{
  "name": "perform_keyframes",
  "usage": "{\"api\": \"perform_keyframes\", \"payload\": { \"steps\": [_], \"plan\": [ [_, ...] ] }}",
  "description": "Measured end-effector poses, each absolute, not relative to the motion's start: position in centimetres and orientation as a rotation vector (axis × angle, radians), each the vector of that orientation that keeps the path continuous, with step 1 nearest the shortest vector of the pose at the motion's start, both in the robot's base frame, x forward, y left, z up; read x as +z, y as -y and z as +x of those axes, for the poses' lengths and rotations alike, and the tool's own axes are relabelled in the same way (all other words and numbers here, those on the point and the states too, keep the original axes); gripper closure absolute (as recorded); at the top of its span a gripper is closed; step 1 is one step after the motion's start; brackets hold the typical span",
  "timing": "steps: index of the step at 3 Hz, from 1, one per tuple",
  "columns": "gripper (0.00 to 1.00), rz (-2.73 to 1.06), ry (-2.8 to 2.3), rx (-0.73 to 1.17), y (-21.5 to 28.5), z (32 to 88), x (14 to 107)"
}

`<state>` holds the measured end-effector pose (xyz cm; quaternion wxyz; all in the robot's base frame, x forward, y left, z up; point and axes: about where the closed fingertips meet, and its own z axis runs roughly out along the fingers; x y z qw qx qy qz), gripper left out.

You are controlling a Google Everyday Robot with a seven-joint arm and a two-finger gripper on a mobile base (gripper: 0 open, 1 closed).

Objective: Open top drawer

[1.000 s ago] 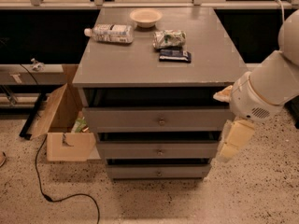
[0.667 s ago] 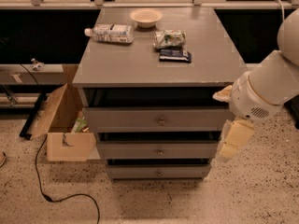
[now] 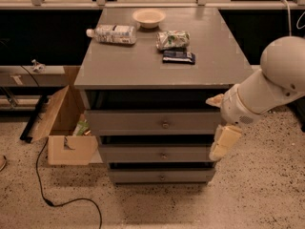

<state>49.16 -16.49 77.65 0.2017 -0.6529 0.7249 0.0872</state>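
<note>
Cream two-finger gripper (image 3: 219,123) hangs at right edge of grey wooden cabinet (image 3: 138,73), fingers spread, empty. Wide grey wooden top drawer (image 3: 124,122) shut, its small round metal knob (image 3: 165,125) well left. Risk: sideways approach clips drawer corner, misses knob.

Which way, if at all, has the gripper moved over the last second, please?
Yes: the gripper has shifted left, closer to the right end of the top drawer.

arm: extends in from right | hand (image 3: 220,122): mid-height, fingers spread apart
</note>
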Motion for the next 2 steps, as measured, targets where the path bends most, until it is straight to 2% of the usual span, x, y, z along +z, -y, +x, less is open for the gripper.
{"api": "perform_keyframes", "payload": {
  "steps": [2],
  "plan": [
    [0.00, -1.861, -1.943, 0.194, 15.5, 55.0, 71.4]
  ]
}}
